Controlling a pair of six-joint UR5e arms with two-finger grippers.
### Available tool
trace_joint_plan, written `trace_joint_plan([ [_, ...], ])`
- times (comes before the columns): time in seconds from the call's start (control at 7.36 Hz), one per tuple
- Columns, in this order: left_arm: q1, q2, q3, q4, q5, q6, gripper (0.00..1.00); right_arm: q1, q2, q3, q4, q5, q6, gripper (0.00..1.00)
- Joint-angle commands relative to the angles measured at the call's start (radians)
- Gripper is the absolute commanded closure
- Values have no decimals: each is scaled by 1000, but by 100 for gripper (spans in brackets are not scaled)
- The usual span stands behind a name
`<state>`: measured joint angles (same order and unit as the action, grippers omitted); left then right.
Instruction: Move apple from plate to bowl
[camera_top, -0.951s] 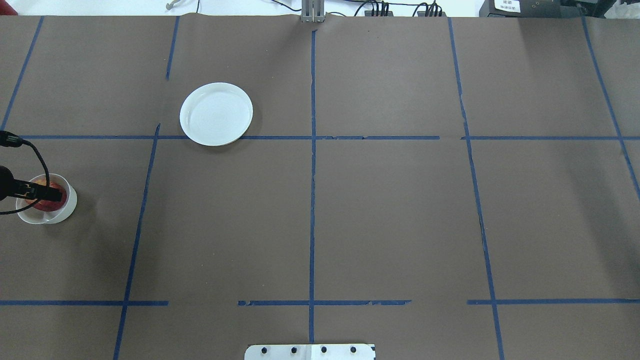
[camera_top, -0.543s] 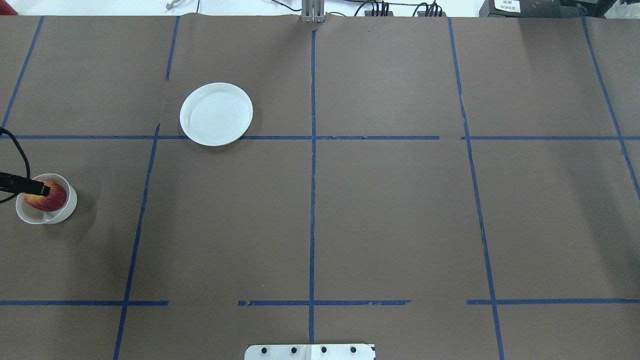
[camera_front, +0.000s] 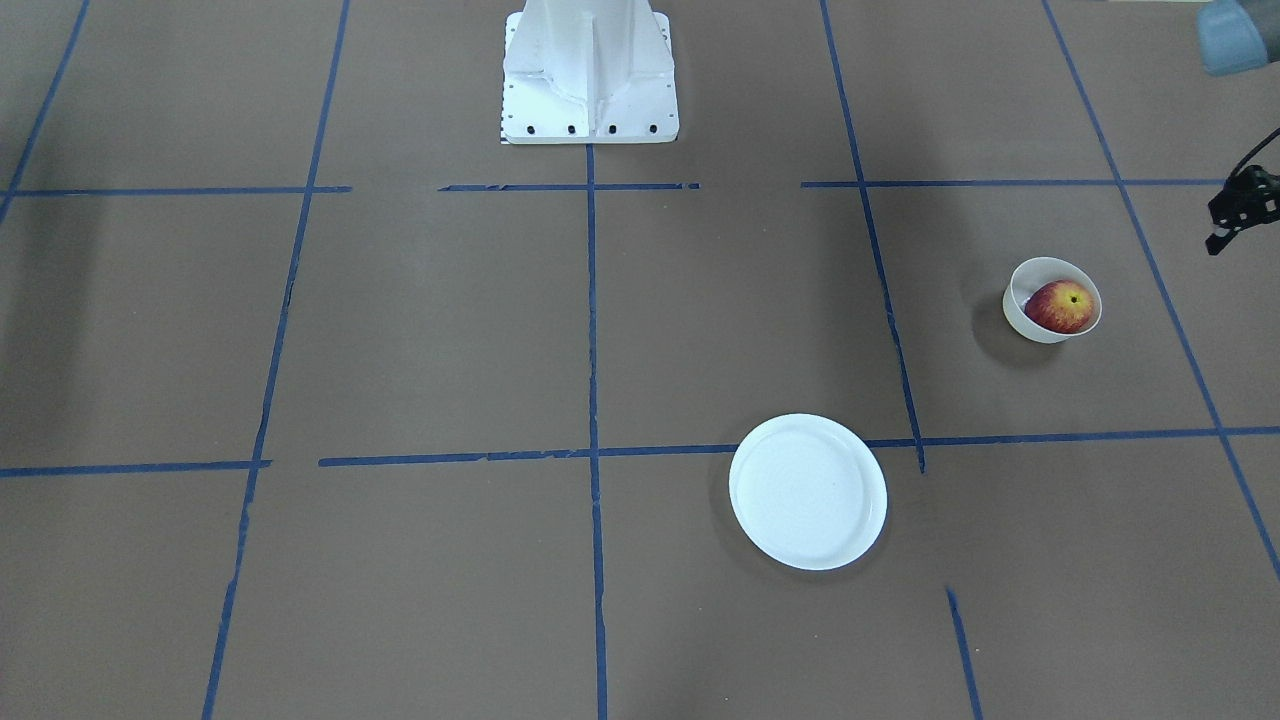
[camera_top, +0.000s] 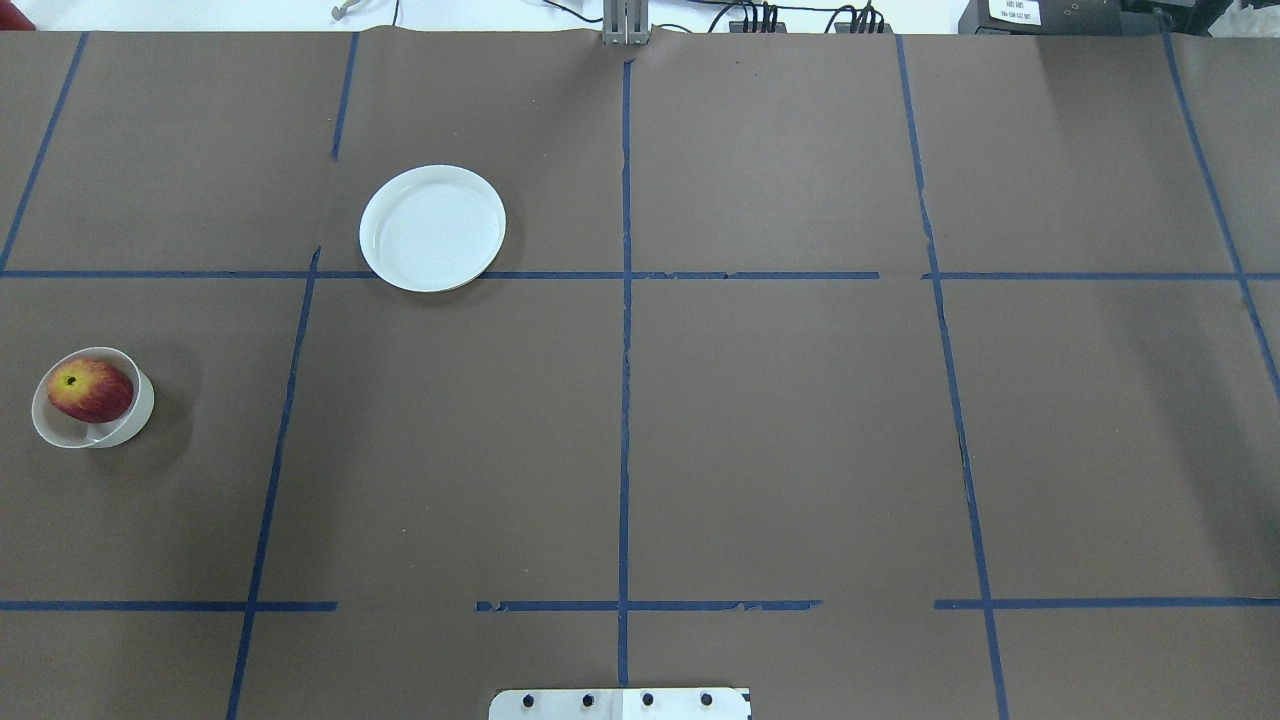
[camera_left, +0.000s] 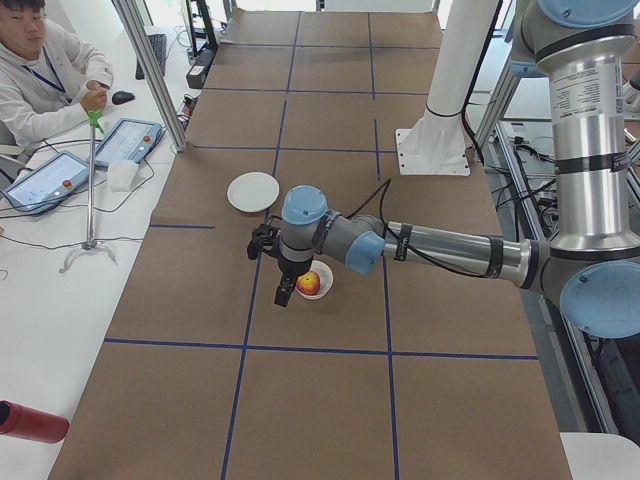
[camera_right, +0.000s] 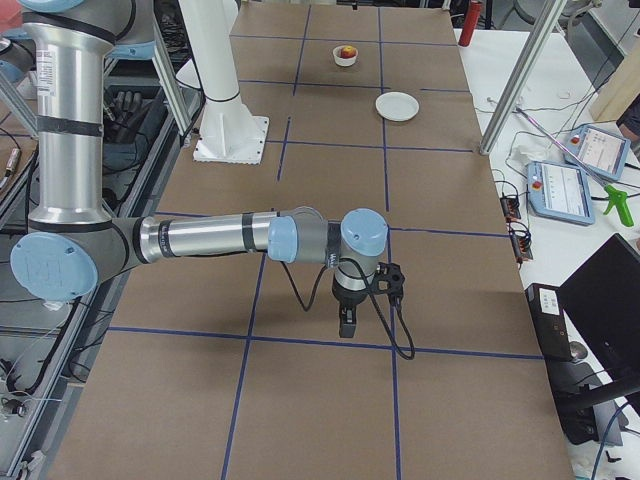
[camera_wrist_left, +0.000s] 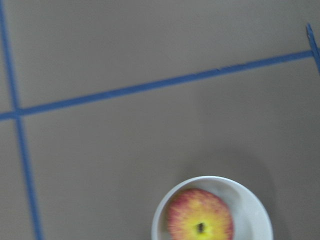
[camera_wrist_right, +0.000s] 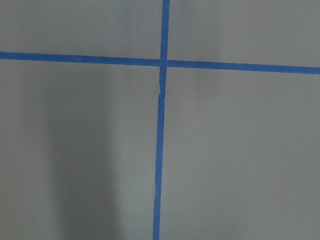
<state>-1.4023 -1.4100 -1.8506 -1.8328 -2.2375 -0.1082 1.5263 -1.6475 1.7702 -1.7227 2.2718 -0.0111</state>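
Note:
The red and yellow apple (camera_top: 90, 390) lies in the small cream-white bowl (camera_top: 135, 415) at the table's left edge, stem dimple up; the left wrist view shows it from above (camera_wrist_left: 200, 217). The wide white plate (camera_top: 432, 228) stands bare farther back. My left gripper (camera_left: 284, 295) hangs beside and above the bowl (camera_left: 322, 293), apart from the apple; I cannot tell whether it is open. A black part of it shows at the front view's right edge (camera_front: 1238, 208). My right gripper (camera_right: 347, 322) hangs over bare table at the far right; I cannot tell its state.
The robot's white base (camera_front: 590, 70) stands at the table's near middle edge. Blue tape lines cross the brown table cover. A person (camera_left: 40, 70) sits at a side table with tablets, and a red bottle (camera_left: 30, 422) lies beyond the table's left end.
My left gripper has drawn back leftward from over the bowl and left the overhead view. The apple stays in the bowl, now fully uncovered.

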Motion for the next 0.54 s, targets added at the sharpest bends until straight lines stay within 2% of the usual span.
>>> trace_joint_plan([
  [0.0,-87,-15,39,61,-60,62,0,0,0,0,0,0,0,0],
  [0.14,-99,-50,77,63,-74,64,0,0,0,-2,0,0,0,0],
  [0.41,-100,-58,97,61,-74,64,0,0,0,-2,0,0,-1,0],
])
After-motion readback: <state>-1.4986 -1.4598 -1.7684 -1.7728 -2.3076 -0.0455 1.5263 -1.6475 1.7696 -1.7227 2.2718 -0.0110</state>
